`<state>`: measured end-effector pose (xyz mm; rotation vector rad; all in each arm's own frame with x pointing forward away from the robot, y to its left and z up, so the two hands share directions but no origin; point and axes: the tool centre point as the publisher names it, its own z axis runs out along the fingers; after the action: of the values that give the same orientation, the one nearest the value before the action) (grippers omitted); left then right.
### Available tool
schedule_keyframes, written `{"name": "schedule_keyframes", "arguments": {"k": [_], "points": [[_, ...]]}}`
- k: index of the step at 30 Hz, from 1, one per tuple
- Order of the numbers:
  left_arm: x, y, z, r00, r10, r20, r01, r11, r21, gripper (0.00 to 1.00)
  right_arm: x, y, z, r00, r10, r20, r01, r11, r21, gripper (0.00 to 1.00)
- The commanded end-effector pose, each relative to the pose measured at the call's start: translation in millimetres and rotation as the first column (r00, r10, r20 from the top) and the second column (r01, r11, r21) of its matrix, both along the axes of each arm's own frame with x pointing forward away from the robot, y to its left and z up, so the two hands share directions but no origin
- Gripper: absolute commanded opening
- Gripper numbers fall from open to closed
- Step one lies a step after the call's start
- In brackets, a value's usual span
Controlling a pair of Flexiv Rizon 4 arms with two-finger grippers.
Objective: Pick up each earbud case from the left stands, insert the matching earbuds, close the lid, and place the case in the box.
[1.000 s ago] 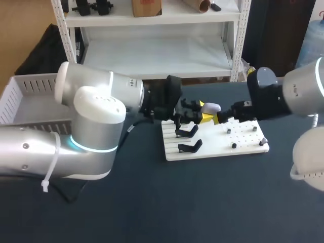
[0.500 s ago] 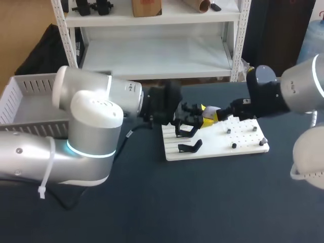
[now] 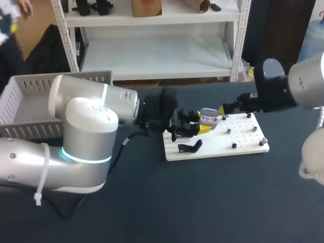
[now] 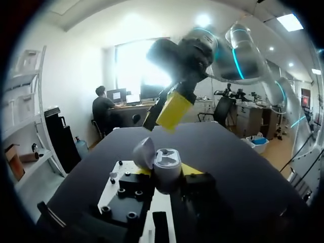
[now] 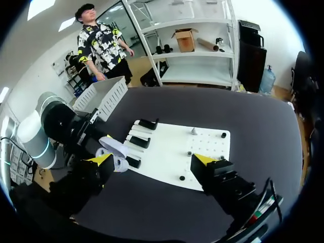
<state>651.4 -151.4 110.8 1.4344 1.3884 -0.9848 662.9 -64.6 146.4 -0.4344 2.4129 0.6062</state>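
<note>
Currently the left tool grips the open-lidded earbud case between its fingers, above the white stand board. The right tool hangs wide open just ahead, apart.

Dark blue-grey table before me, matte surface. A white metal shelving unit stands behind its far edge, with a cardboard box on the upper shelf. A black cabinet adjoins the unit on the right, and a blue water bottle stands beside that. Tan floor at left. My left wrist view shows a bright window in the far wall and ceiling lights lit.
</note>
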Motion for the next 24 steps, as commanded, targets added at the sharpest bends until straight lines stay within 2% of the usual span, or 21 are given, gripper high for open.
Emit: {"name": "schedule_keyframes", "arguments": {"k": [1,7,10,14,16,18,20,24], "points": [[-14.9,21.7,2.2,0.999,0.036,0.021,-0.034,0.996,-0.078,0.0,-21.1,-22.2,1.2,0.997,-0.043,0.071,0.05,0.994,-0.096,1.0],[-21.2,37.6,13.9,0.999,0.029,0.044,-0.022,0.987,-0.161,0.0,-27.2,-45.9,-15.1,0.994,-0.053,0.092,0.07,0.979,-0.194,1.0],[-22.0,42.4,17.9,0.998,0.051,0.022,-0.045,0.977,-0.207,0.0,-27.3,-57.8,-25.9,0.994,-0.066,0.085,0.086,0.96,-0.265,1.0],[-23.9,45.5,21.0,0.997,0.077,0.008,-0.073,0.97,-0.233,0.0,-27.6,-69.1,-33.3,0.992,-0.091,0.087,0.115,0.939,-0.325,1.0],[-23.4,47.5,21.6,0.996,0.089,-0.023,-0.092,0.966,-0.24,0.0,-28.3,-74.2,-35.2,0.991,-0.101,0.085,0.125,0.925,-0.358,1.0],[-21.8,49.7,21.4,0.996,0.076,-0.051,-0.087,0.962,-0.26,0.0,-29.1,-79.9,-36.5,0.989,-0.116,0.088,0.141,0.905,-0.402,1.0],[-21.7,51.3,21.5,0.994,0.09,-0.069,-0.104,0.963,-0.25,0.0,-29.1,-84.6,-37.7,0.987,-0.136,0.084,0.16,0.873,-0.46,1.0],[-21.1,52.0,21.1,0.993,0.09,-0.081,-0.107,0.962,-0.253,0.0,-29.1,-84.6,-37.7,0.987,-0.136,0.084,0.16,0.873,-0.46,1.0]]}}
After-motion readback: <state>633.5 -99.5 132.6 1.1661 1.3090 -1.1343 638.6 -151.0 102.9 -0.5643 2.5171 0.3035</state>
